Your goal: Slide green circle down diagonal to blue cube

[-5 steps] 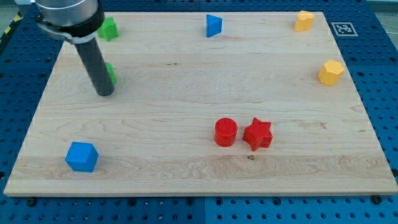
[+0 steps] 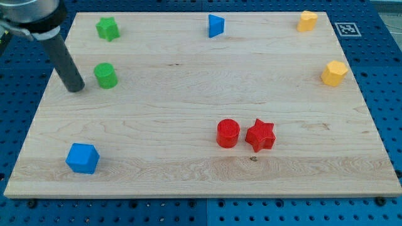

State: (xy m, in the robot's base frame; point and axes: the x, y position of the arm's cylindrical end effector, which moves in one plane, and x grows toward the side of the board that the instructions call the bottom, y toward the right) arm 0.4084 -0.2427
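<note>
The green circle (image 2: pixel 105 75) is a short green cylinder at the board's upper left. The blue cube (image 2: pixel 82 157) sits near the board's lower left corner, well below the green circle. My tip (image 2: pixel 76 88) rests on the board just left of the green circle, a small gap apart, not touching it. The dark rod rises from the tip toward the view's top left.
A green star (image 2: pixel 107 28) lies near the top left corner. A blue triangle (image 2: pixel 216 26) is at top centre. Two yellow blocks (image 2: pixel 307 21) (image 2: pixel 334 73) are at the right. A red cylinder (image 2: pixel 228 134) and red star (image 2: pixel 260 135) sit at lower centre.
My tip has moved left, from in front of the green circle to its left side. The green circle is now fully in view and has not moved.
</note>
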